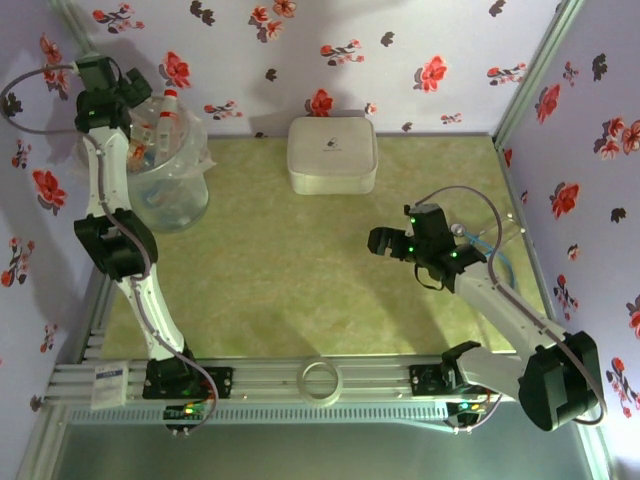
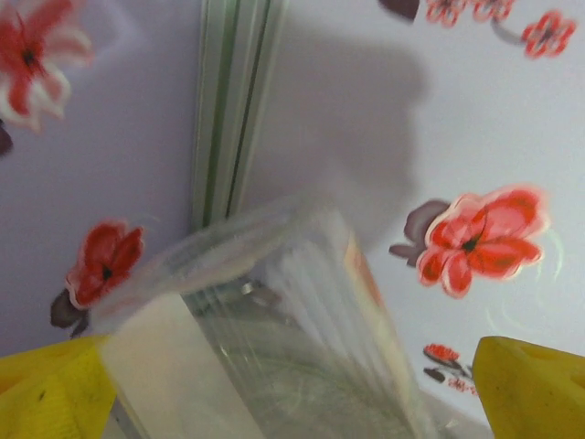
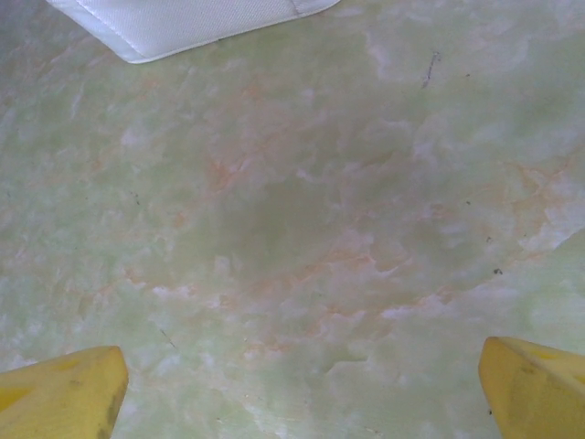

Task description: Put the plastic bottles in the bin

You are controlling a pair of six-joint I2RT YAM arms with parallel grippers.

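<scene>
At ten o'clock on the green marbled table [image 1: 300, 300] stands the round translucent grey-white bin [image 1: 190, 205], lined with a crinkly clear bag. Several small clear plastic bottles [image 1: 165, 125] with red caps and red-white labels are piled inside it. The left arm reaches up over the bin. The left gripper [image 2: 292, 402] has its yellow fingers [image 2: 50, 389] spread wide, and a blurred clear bottle [image 2: 302, 302] lies between them, clear of at least one pad, against the flowered wall [image 2: 475, 119]. A white rounded-square box [image 1: 332, 155] rests at twelve o'clock. Toward three o'clock the right gripper [image 3: 302, 389] hangs over bare table, its fingers wide apart and holding nothing.
</scene>
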